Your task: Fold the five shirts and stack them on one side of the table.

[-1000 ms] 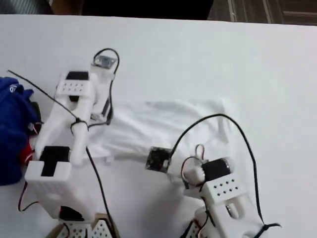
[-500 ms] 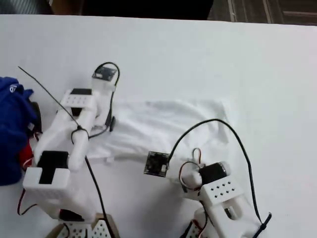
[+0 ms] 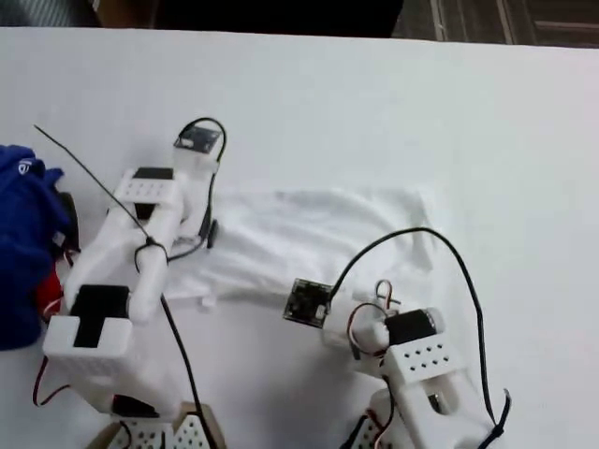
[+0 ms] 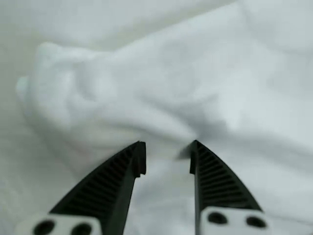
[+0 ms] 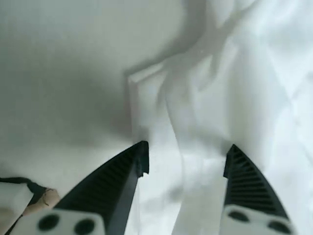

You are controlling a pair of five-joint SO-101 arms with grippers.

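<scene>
Broadly, the white bench [image 3: 524,140] spans the high view. At its centre a white shirt [image 3: 309,234] lies spread out and wrinkled, its long side running from 9 to 3 o'clock.

The left arm [image 3: 140,243] stands at the bench's 7 o'clock, its wrist at the shirt's 9 o'clock end. The left jaws are partly open above a bunched fold of the white cloth, gripping nothing.

The right arm [image 3: 421,360] stands at 5 o'clock, its wrist at the shirt's 6 o'clock edge. The right jaws gape wide over that edge, where cloth meets bare bench, and hold nothing.

A heap of blue cloth [image 3: 23,243] sits at the bench's 9 o'clock edge. 1 bit of red [image 3: 47,297] shows at the heap's 5 o'clock side.
</scene>
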